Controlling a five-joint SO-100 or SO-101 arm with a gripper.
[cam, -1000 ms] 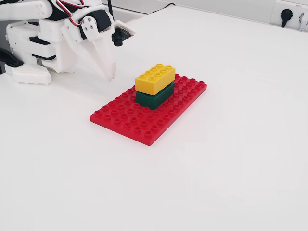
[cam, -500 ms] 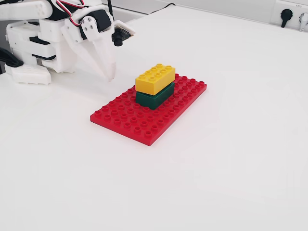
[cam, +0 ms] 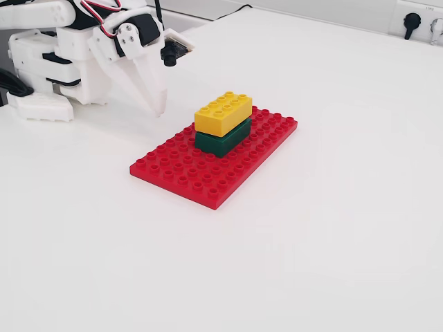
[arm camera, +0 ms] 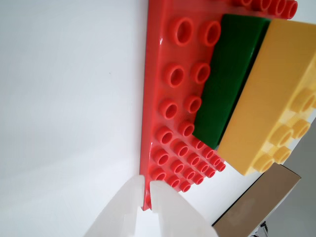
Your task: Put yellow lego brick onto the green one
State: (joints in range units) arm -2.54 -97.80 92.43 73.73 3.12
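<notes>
1. Fixed view: we log the table (cam: 332, 228), white and wide, bearing everything.
2. Arm (cam: 62, 48) sits at the upper left of that view, well apart from the stack; we judge it parked clear because the placing looks done.
3. Red plate (cam: 180, 181) lies flat mid-table, a studded base that keeps the bricks from sliding.
4. Yellow brick (cam: 223, 112) sits on the green brick (cam: 220, 143), roughly square to it, studs up; we judge the task complete. Whether it is pressed fully home we cannot tell.
5. Gripper (cam: 156, 97) points down beside the plate's far edge, empty. Wrist view shows its fingers (arm camera: 170, 212) nearly together, a thin slit between them, pinching nothing.
6. Cardboard-coloured box (arm camera: 261, 200) shows in the wrist view's lower right; purpose unknown.
</notes>
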